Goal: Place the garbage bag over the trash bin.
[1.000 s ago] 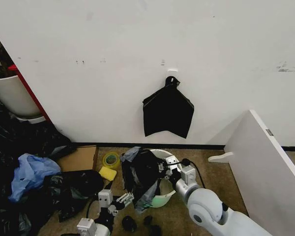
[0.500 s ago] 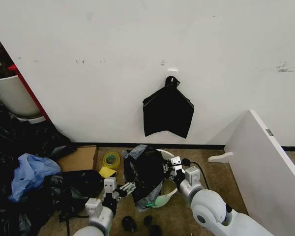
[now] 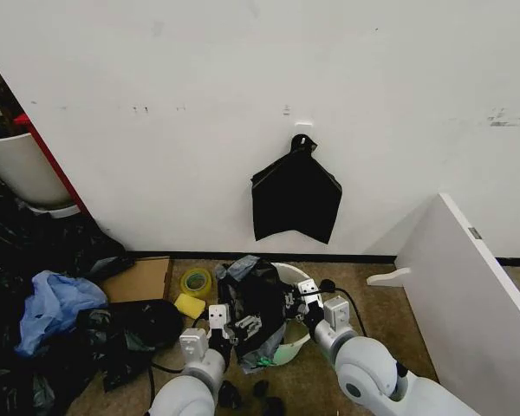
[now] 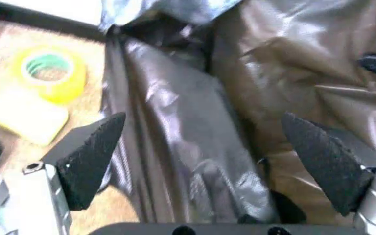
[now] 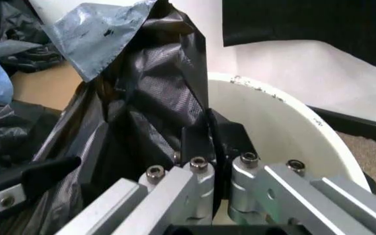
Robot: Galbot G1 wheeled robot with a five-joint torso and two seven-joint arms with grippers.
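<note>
The black glossy garbage bag (image 3: 256,302) is draped over the left side of the white trash bin (image 3: 292,349), bunched and wrinkled, with a grey flap at its top. My right gripper (image 3: 295,299) is at the bin's rim. In the right wrist view it (image 5: 209,133) is shut on a fold of the bag (image 5: 155,93), just inside the bin's white wall (image 5: 273,132). My left gripper (image 3: 243,328) is at the bag's front. In the left wrist view it (image 4: 202,119) is open, with the bag (image 4: 195,147) between its fingers (image 4: 86,156).
A flat black knotted bag (image 3: 295,198) hangs on the wall above. A white board (image 3: 468,303) leans at the right. Left of the bin lie a yellow tape roll (image 3: 195,282), a yellow sponge (image 3: 189,305), cardboard (image 3: 139,279), a blue bag (image 3: 52,305) and black bags.
My left arm has moved forward and to the right, from above the floor left of the bin down to the bag's front. The right gripper has kept its hold at the rim.
</note>
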